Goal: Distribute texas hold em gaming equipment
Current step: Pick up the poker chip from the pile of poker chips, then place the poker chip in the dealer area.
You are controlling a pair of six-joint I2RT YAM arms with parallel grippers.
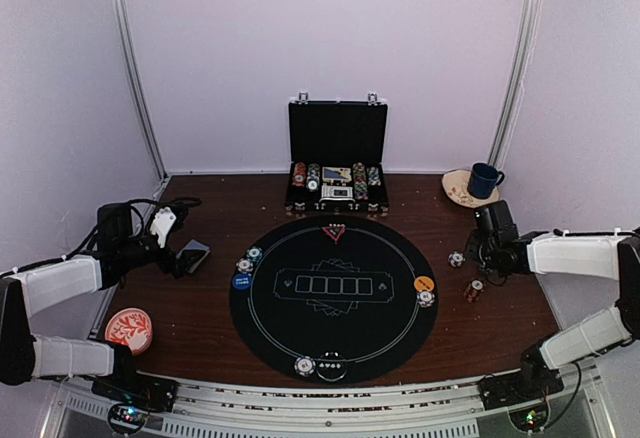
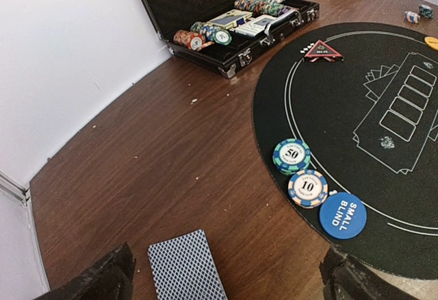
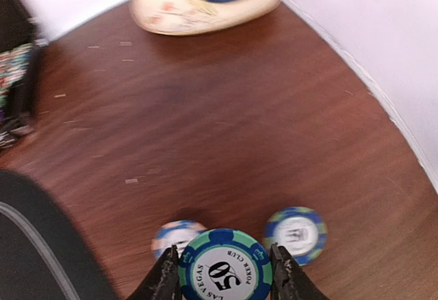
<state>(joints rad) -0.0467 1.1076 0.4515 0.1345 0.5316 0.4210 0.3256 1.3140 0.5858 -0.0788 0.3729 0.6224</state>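
My right gripper (image 3: 224,276) is shut on a teal 50 poker chip (image 3: 224,270), held by its edges well above the wood. Behind it on the table lie a pale chip (image 3: 174,233) and a blue chip (image 3: 295,233). In the top view that gripper (image 1: 472,261) hangs right of the black mat (image 1: 380,328). My left gripper (image 2: 226,283) stands open, with a grey-blue-backed deck of cards (image 2: 186,267) lying flat between its fingers, untouched. On the mat's left edge sit a teal 50 chip (image 2: 292,155), a 10 chip (image 2: 308,188) and a blue small-blind button (image 2: 343,215). A red triangle marker (image 2: 323,51) lies at the mat's far edge.
The open black briefcase (image 1: 337,158) with chip rows stands at the back. A blue mug (image 1: 485,180) sits on a saucer (image 1: 456,191) at back right. A red-and-white dish (image 1: 129,329) lies front left. An orange button (image 1: 424,284) and a red chip stack (image 1: 474,290) sit on the right.
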